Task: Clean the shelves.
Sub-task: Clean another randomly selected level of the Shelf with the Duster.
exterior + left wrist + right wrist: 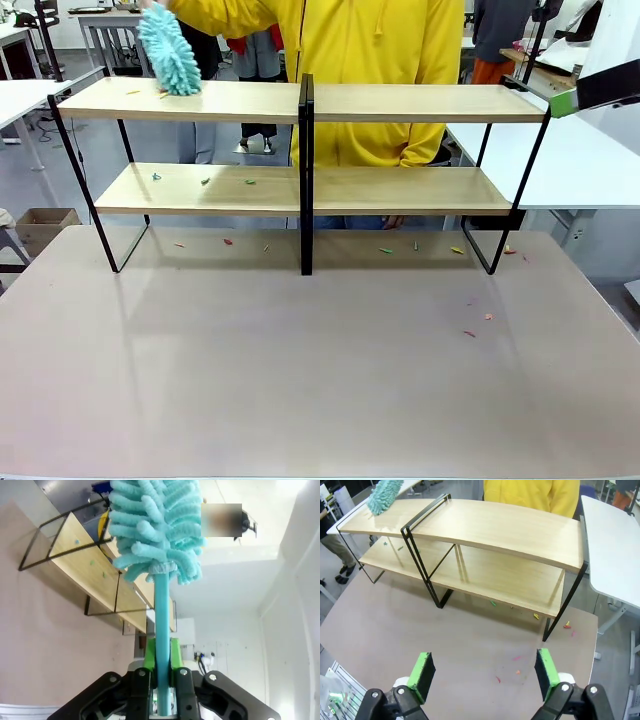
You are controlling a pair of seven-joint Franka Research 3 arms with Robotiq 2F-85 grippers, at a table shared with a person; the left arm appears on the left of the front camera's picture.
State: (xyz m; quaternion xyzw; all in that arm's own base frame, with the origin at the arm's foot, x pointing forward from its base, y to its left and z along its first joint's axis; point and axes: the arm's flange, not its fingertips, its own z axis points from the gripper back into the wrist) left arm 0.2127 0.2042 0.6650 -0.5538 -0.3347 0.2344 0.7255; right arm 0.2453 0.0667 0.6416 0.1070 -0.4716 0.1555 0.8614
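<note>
1. A matte grey-brown surface (320, 380) fills the lower half of the front frame under even, bright light.
2. White tables flank it: one at the left edge (20, 100), one at the right (590, 165).
3. The grey floor (50, 180) shows at the left, with a brown cardboard box (42, 225) standing on it.
4. Another white table (105, 22) stands farther back, in the upper left.
5. In the left wrist frame, a white wall (235, 630) carries small sockets (202, 656) at lower centre.

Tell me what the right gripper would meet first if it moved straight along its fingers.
Probably the table in front of the shelves; nothing nearer lies ahead of the open right gripper. Depth is unclear: perhaps the lower board.
</note>
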